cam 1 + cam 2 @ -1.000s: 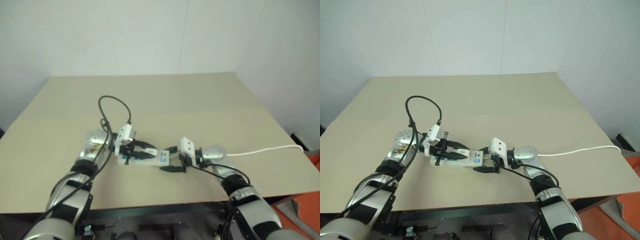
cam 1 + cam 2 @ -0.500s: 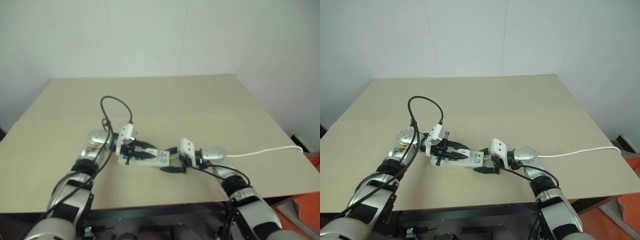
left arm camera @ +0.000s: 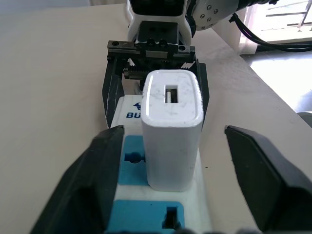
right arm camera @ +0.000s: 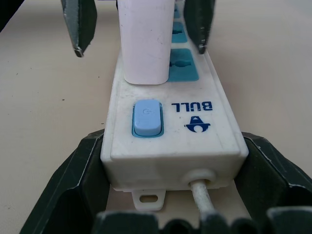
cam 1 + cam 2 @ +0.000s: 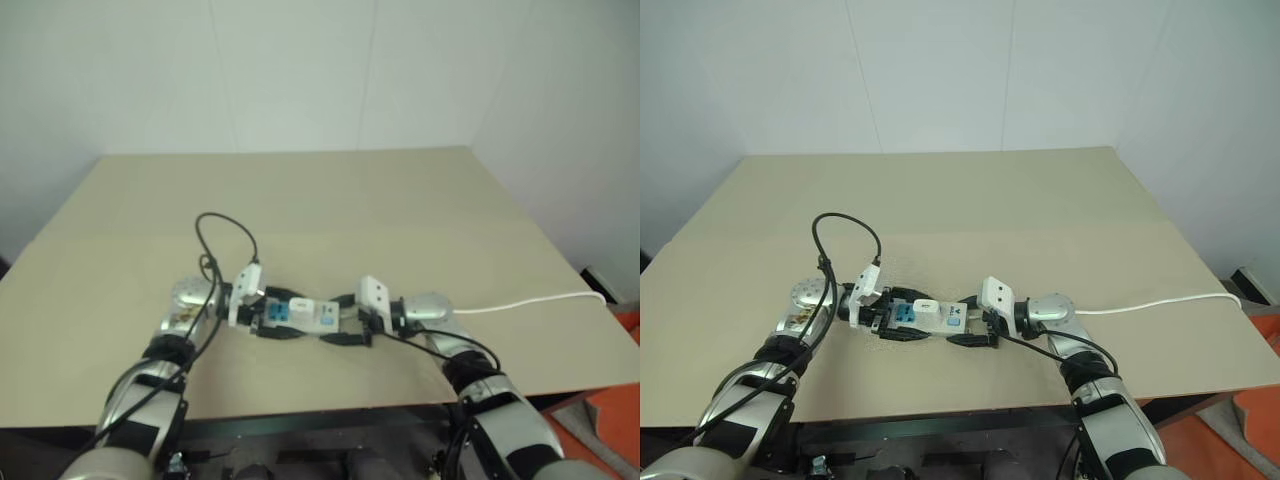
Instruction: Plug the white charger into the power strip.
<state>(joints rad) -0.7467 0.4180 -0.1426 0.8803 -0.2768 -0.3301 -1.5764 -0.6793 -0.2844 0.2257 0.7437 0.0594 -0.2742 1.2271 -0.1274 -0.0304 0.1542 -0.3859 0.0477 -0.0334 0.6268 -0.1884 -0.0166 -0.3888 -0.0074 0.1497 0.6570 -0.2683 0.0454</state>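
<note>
1. In your head views, the power strip (image 5: 925,320) lies flat on the tan surface (image 5: 1040,210), near its front edge. The white charger (image 5: 924,305) stands upright on the strip, among the blue socket panels. The left end effector (image 5: 892,320) sits at the strip's left end with its fingers spread to either side of the strip. The right end effector (image 5: 970,325) sits at the strip's right end, its black fingers along the strip's two sides. The strip's thin white cord (image 5: 1160,301) runs away to the right across the surface.

2. In your left wrist view, the charger (image 3: 172,129) is seated upright in the strip (image 3: 146,214), just past a blue socket panel. The left fingers (image 3: 97,185) stand wide apart on both sides of the charger, with clear gaps and no contact. The right end effector (image 3: 155,78) faces you beyond the charger, at the strip's far end.

3. In your right wrist view, the right fingers (image 4: 73,185) bracket the cord end of the strip (image 4: 170,131), one against each side, clasping it. The blue switch (image 4: 146,118) lies beside the printed brand mark, and the charger (image 4: 144,41) stands just beyond it.
</note>
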